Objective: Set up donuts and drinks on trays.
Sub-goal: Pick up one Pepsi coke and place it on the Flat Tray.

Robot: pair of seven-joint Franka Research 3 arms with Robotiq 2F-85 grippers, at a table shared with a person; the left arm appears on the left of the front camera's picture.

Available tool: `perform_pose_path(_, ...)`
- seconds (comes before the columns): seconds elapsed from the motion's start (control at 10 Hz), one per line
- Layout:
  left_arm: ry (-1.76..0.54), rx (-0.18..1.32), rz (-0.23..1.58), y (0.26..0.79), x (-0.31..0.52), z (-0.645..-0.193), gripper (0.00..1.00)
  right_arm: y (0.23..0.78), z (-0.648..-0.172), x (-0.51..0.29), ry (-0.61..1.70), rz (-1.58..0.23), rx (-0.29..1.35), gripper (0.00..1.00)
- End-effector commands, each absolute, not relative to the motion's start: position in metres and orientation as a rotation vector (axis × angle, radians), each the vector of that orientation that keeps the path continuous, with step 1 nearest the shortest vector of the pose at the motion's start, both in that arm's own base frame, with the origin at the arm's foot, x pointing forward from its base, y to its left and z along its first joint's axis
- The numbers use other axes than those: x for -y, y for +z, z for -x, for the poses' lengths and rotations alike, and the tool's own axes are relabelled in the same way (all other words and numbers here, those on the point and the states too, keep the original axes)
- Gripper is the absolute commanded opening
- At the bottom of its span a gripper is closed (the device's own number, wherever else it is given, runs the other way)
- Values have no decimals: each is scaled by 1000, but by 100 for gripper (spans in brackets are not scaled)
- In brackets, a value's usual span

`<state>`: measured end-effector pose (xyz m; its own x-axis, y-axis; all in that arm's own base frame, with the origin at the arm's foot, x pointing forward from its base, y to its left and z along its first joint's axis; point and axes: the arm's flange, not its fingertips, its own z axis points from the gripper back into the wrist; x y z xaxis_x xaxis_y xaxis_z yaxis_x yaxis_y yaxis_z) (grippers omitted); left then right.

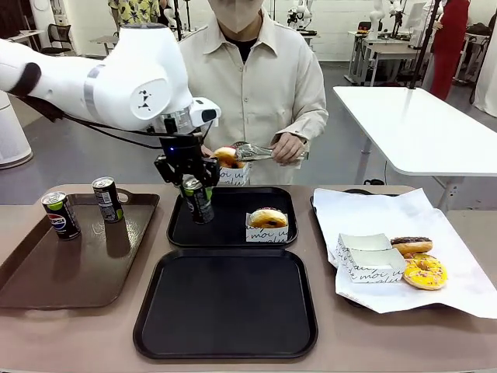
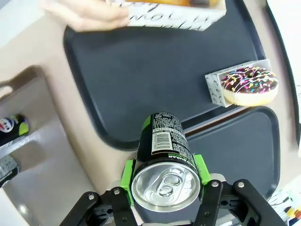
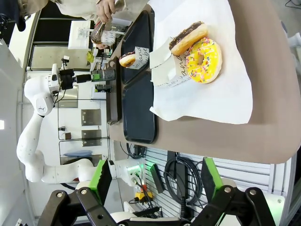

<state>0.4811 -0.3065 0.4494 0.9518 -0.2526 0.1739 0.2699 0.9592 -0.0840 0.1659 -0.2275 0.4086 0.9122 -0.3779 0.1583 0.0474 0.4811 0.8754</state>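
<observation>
My left gripper (image 1: 192, 180) is shut on a dark can with green accents (image 1: 197, 200), held slightly tilted low over the left part of the far black tray (image 1: 233, 237). In the left wrist view the green pads (image 2: 201, 168) clamp the can (image 2: 163, 155) near its silver top. A chocolate sprinkled donut in its white box (image 1: 267, 221) stands on that tray's right side. The person's tongs hold a glazed donut over a box (image 1: 231, 165) at the tray's far edge. The near black tray (image 1: 225, 303) is bare. My right gripper (image 3: 155, 183) is open beyond the table's edge.
A brown tray (image 1: 46, 272) at the left carries two cans, a Pepsi one (image 1: 60, 215) and a green-accented one (image 1: 107, 199). At the right, white paper (image 1: 458, 272) holds empty boxes (image 1: 366, 258), a chocolate donut (image 1: 410, 245) and a yellow sprinkled donut (image 1: 425, 271).
</observation>
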Motion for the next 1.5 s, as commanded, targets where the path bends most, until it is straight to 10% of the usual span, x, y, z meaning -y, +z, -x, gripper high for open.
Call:
perform_pose_path(0.0, -286, 129, 107, 440, 309, -486, 58, 408, -168, 227, -247, -1055, 368, 100)
perform_pose_path(0.5, -606, -85, -79, 540, 182, -328, 58, 408, -168, 227, -247, -1055, 368, 100)
perform_pose_path(1.4, -586, -94, -82, 555, 175, -307, 58, 408, -168, 227, -247, -1055, 368, 100)
